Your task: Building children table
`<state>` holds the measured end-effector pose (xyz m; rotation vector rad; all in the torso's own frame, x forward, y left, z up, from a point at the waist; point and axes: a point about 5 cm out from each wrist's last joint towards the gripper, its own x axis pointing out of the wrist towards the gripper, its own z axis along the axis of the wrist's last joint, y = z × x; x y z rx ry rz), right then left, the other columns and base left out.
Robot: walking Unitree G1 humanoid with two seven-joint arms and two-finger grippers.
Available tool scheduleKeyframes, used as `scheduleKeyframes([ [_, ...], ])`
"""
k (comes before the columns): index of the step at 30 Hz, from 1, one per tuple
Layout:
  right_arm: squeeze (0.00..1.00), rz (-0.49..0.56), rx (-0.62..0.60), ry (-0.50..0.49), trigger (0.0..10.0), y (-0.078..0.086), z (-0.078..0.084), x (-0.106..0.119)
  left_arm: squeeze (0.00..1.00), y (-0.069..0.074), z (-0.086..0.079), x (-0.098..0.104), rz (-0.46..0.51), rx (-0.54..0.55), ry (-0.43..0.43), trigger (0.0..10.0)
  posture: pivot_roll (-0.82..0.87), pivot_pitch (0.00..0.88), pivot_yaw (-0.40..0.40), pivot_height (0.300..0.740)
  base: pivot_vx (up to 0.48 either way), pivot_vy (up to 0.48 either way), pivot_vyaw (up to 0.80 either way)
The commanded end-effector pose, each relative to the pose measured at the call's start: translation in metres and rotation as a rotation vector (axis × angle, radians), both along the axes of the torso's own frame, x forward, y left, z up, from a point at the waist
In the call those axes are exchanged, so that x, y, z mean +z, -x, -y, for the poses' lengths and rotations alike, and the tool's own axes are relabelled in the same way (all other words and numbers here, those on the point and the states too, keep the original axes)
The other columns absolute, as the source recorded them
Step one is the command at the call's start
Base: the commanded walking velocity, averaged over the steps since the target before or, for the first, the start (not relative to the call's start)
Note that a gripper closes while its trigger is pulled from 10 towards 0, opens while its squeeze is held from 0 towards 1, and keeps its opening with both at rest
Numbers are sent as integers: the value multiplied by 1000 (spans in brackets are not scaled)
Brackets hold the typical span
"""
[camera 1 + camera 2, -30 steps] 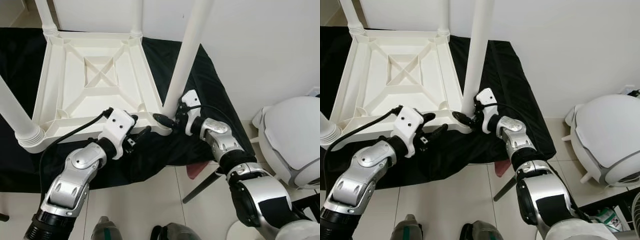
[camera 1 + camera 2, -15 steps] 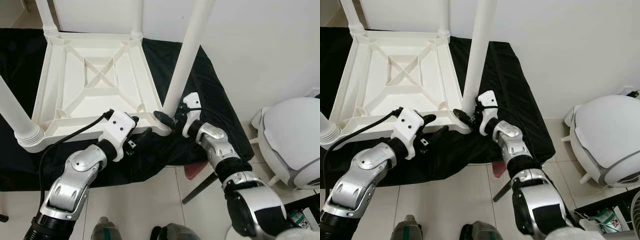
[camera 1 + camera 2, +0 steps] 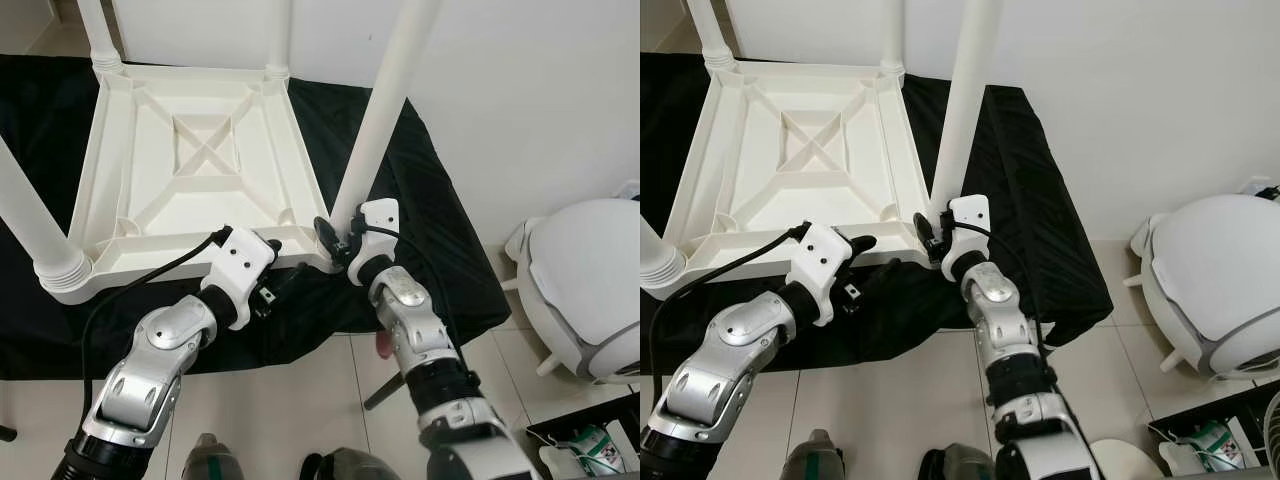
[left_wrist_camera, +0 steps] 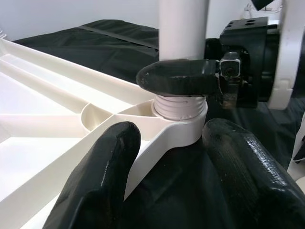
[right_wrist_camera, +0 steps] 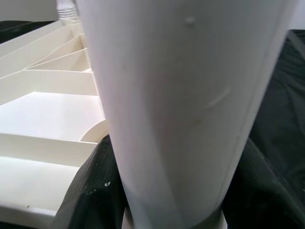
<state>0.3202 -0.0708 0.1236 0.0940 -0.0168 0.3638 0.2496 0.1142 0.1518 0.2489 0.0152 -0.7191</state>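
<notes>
My right gripper (image 3: 335,232) has its two black fingers closed around the base of a white table leg (image 3: 385,100), just above the threaded collar where the leg meets its corner socket; one finger (image 4: 183,78) crosses the front of the leg in the left wrist view. My left gripper (image 3: 280,270) stands open, its fingers (image 4: 100,171) spread on either side of the same corner of the table's rim, near it but not visibly gripping.

The white plastic table (image 3: 190,165) lies upside down, its ribbed underside with a central X-brace facing up. Four legs are seated in its corners: the one I hold, a second near leg (image 3: 30,225) at my left with a ridged collar, and two far legs (image 3: 95,30) rising out of the top of the head views.

The table rests on a black cloth (image 3: 420,220) spread over another table, which stands on a pale tiled floor (image 3: 290,410). A plain white wall (image 3: 520,90) runs behind and to the right. One rounded white appliance (image 3: 585,285) stands on the floor at right, well apart from the table. One thin dark leg of the cloth-covered table stands on the tiles beside my right arm.
</notes>
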Motion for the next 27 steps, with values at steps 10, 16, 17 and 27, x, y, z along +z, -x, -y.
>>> scheduleKeyframes([
  [10, 0, -50, 1, 34, 0, 8, -3, -5, 0, 1, 6, 0, -9, -51, 4, 10000, 67, 0, -134, 740, 0, 0, 0],
  [16, 0, -21, -12, 94, 10000, 4, 3, 1, 0, 1, 6, 0, -5, -51, 3, 10000, 72, 0, -135, 740, 0, 0, 0],
  [17, 0, -24, -9, 101, 10000, 2, 7, 1, 0, 0, 6, 0, -3, -52, 2, 10000, 72, 0, -134, 740, 0, 0, 0],
  [27, 1000, -15, 141, 47, 10000, -9, 35, -3, 0, -4, 9, 3, 9, -62, 5, 10000, 69, 0, -130, 740, 0, 0, 0],
])
